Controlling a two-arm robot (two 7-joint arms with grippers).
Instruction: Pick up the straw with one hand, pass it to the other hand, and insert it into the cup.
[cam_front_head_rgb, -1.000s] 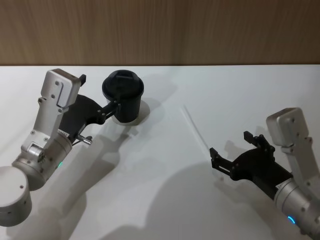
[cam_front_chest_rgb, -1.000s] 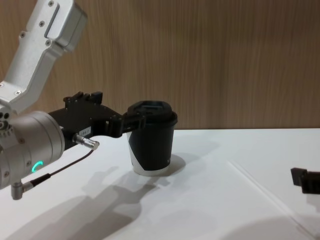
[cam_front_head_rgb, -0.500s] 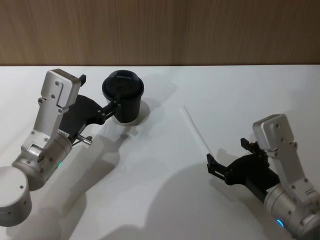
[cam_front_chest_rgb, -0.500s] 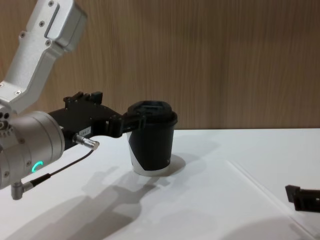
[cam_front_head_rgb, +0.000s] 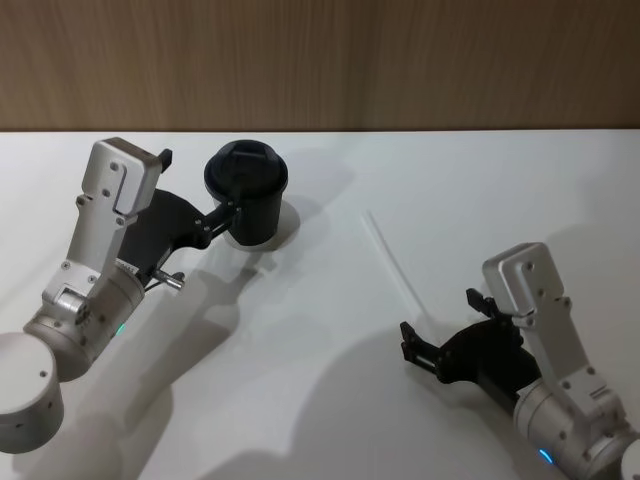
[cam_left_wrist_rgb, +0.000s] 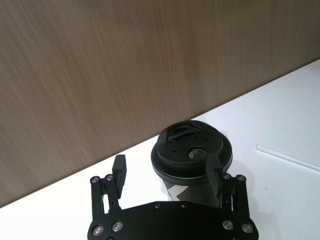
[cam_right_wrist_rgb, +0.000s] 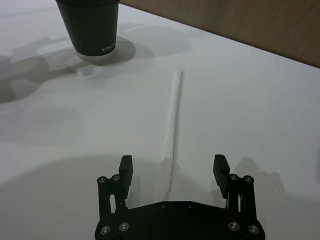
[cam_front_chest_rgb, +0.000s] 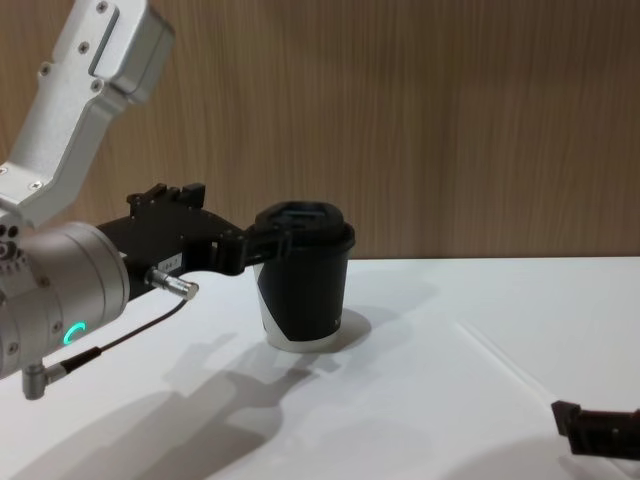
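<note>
Step in hand: approach for pick-up.

The thin straight white plastic straw (cam_front_head_rgb: 393, 258) lies flat on the white tabletop (cam_front_head_rgb: 320, 400), right of centre in the head view. The small black paper cup with the domed black lid (cam_front_head_rgb: 247, 190) stands well apart from it at upper left.

The right gripper (cam_right_wrist_rgb: 172, 170) sits low at lower right, fingers spread, with the straw's near end between them and not gripped. The left gripper (cam_left_wrist_rgb: 166, 171), also spread, is at the cup with one finger by the lid rim; contact cannot be confirmed.

Next move: lower the right gripper, then close on the straw squarely to avoid rolling it.

Change: compared with one second ago, the right gripper has shifted toward lower centre. The left gripper, cup and straw are unchanged.
</note>
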